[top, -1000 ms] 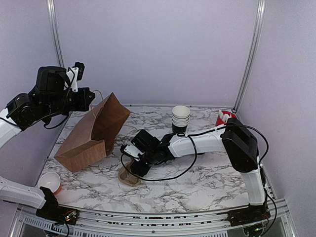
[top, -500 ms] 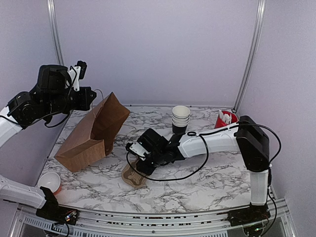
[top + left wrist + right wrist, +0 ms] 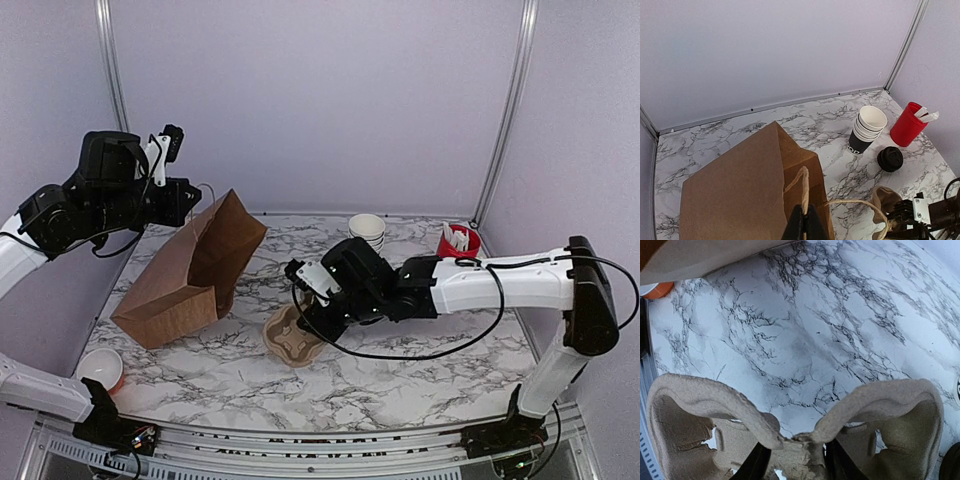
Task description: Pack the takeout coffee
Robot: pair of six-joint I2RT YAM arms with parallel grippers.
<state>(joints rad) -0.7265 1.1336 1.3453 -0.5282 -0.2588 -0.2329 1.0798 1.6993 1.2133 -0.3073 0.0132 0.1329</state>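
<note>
Your right gripper (image 3: 796,461) pinches the central ridge of a pulp cup carrier (image 3: 890,405), one black finger on either side. The carrier is tilted at the middle of the marble table (image 3: 805,315), and you cannot tell whether it rests there or hangs clear.

Your left gripper (image 3: 802,222), raised high at the far left, is pressed together on the twine handle (image 3: 804,182) of the brown paper bag (image 3: 740,195). The bag leans on the left side of the table, base down, mouth lifted and facing the carrier just beside it.

A round black lid shows from both wrists, low on the marble, near the foot of the stack of nested cups (image 3: 867,127) and the red cup (image 3: 907,125) of white sticks (image 3: 927,114). No cup stands under that lid. It is well apart from the bag.

A lone cup (image 3: 100,368), white inside, stands at the near-left corner.
</note>
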